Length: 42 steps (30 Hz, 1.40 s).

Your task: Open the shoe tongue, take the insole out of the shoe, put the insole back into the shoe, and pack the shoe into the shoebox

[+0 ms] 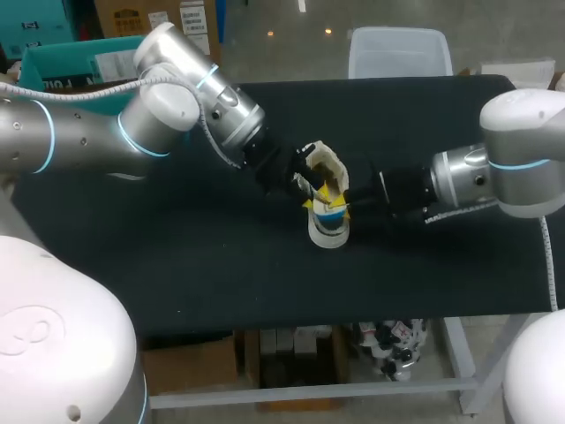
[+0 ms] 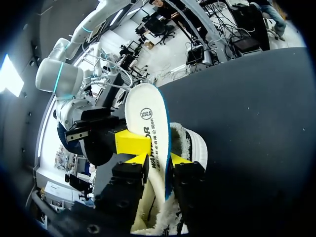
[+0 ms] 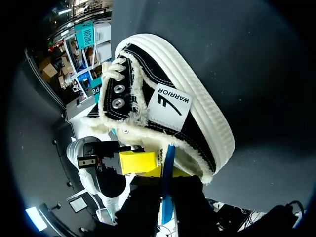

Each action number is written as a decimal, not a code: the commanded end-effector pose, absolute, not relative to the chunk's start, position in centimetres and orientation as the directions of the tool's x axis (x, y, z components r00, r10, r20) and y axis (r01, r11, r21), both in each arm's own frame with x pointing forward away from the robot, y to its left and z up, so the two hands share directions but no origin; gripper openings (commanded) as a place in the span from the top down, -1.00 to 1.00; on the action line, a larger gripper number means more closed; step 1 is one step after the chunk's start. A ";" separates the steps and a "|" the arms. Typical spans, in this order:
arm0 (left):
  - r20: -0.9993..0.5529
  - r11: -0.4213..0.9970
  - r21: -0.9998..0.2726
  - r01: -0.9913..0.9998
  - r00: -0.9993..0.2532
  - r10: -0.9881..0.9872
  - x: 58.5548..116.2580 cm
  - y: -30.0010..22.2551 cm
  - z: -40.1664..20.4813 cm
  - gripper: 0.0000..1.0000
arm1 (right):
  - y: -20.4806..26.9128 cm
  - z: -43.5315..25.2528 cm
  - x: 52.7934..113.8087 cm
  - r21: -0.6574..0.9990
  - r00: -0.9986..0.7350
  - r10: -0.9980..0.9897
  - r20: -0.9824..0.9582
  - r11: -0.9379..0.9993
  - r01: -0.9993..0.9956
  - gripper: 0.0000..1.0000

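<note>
Black canvas shoe with white rubber sole (image 3: 197, 123) lies on dark counter (image 1: 177, 265), between the arms | white blue-edged foam insole (image 2: 148, 123) stands on end in its opening, long axis upward | left hand (image 2: 158, 160) partly open around insole, right hand (image 3: 165, 177) narrow, pinching insole.

Black counter (image 1: 177, 265), a black-and-white fleece-lined sneaker (image 1: 327, 233) near its middle, whether resting or lifted unclear.

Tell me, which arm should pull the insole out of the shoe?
Left, probably. The left claw is partly open around the insole, with most of it standing out of the shoe. The right claw is close too, and pinches the insole.
</note>
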<state>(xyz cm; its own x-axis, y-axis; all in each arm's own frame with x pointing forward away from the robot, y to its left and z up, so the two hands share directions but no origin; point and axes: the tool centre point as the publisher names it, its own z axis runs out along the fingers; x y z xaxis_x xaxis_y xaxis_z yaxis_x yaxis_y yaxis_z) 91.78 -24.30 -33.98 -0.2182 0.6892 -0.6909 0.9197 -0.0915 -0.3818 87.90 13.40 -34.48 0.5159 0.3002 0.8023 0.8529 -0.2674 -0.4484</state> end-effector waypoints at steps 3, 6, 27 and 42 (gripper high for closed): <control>-0.695 -0.085 -0.361 0.929 -0.208 0.688 90.9 -24.1 -33.0 0.84 | 13.5 -34.4 87.8 -0.444 0.515 0.301 0.803 -0.274 0.853 1.00; -0.694 -0.088 -0.363 0.928 -0.206 0.689 91.1 -24.4 -33.4 1.00 | 13.4 -34.5 88.0 -0.444 0.516 0.304 0.801 -0.277 0.852 1.00; -0.669 -0.043 -0.417 0.908 -0.274 0.691 94.0 -24.2 -35.5 1.00 | 14.0 -35.4 90.3 -0.458 0.533 0.320 0.784 -0.281 0.843 1.00; -0.681 -0.049 -0.412 0.910 -0.272 0.680 93.2 -24.1 -35.2 1.00 | 12.4 -34.7 87.7 -0.441 0.537 0.301 0.788 -0.331 0.834 0.39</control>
